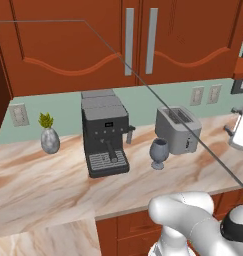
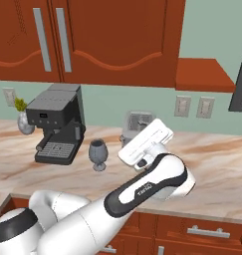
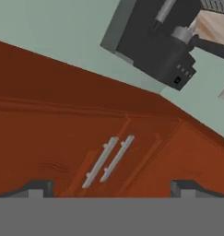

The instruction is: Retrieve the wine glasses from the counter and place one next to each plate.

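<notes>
Wine glass (image 2: 97, 154) well apart from open tool (image 3: 111, 188)

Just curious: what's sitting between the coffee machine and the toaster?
A wine glass, standing upright on the counter, between the coffee machine and the toaster, seen best in the left base view.

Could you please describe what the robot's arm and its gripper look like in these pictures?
The arm is made of rounded, glossy white links joined by dark grey-black bands, one carrying small white lettering too small to read. The hand is a flat white block. The gripper has two small dark grey, squared finger tips. No cables show.
</notes>
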